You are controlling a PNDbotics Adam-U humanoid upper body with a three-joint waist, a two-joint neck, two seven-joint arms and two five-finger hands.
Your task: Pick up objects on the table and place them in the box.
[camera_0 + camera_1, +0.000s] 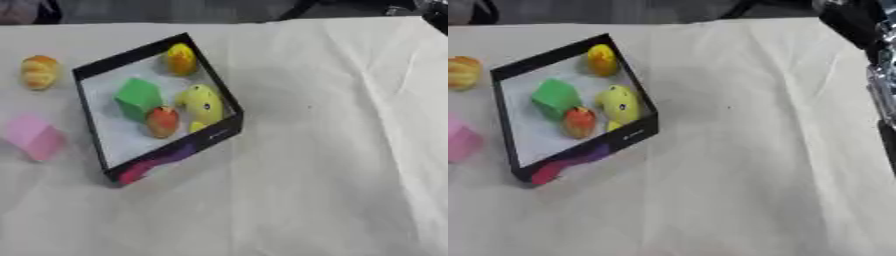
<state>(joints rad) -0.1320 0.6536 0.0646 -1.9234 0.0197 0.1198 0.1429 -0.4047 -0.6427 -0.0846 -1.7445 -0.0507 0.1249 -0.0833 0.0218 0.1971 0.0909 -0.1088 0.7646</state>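
A black-walled box with a white floor stands askew on the left half of the table. Inside it lie a green block, a small yellow piece in the far corner, a yellow curved toy with dark dots and an orange-red fruit. Outside, to the box's left, rest an orange-yellow bread-like piece and a pink block. Black and silver parts of my right hand show at the right edge.
A creased white cloth covers the table, with bare cloth to the right of and in front of the box. A purple and pink patch marks the box's near wall. The table's far edge runs along the top.
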